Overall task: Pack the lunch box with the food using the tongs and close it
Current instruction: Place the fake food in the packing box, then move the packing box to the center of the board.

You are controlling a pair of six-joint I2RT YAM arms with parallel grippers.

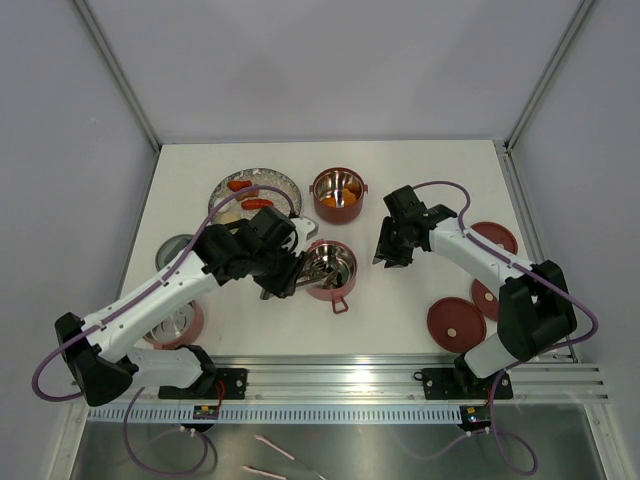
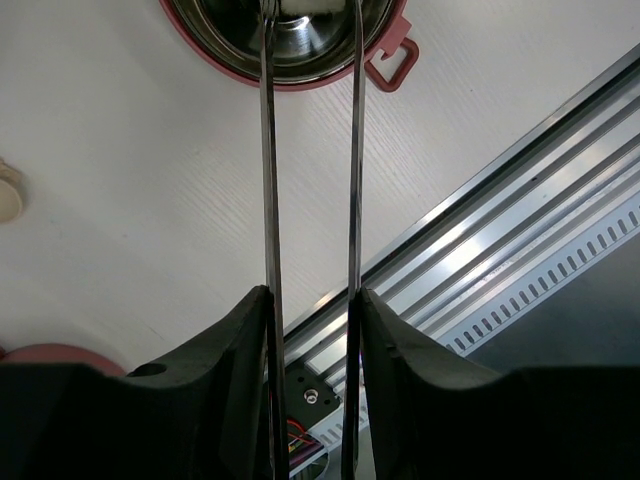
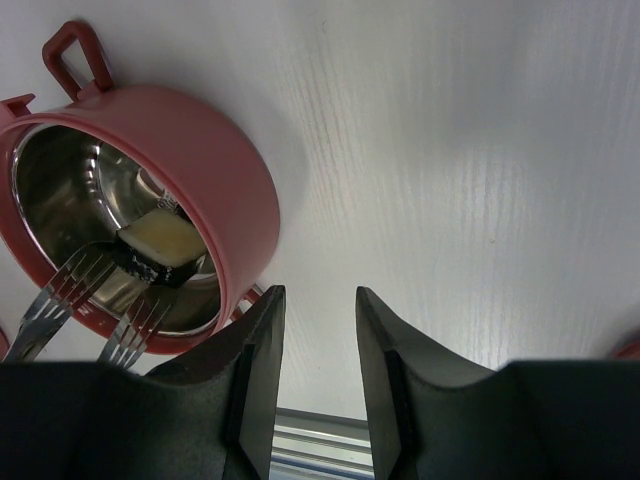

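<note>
Left jaws part open around the tongs (image 2: pixel 268 200), letting both arms spread so the tips ahead seem to release a white-and-black piece (image 3: pixel 160 242) inside the tier (image 3: pixel 235 190). Looks like drop-off. Right jaws apart, empty, just beside that tier, probably ready to steady it.

The left arm (image 1: pixel 150 295) and right arm (image 1: pixel 480 255) are white, black-jointed (purple cables (image 1: pixel 38 375)).

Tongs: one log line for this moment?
left claw: part open around tongs | tongs: tips in near tier, white-and-black piece between them | right claw: open, empty, beside tier
</note>
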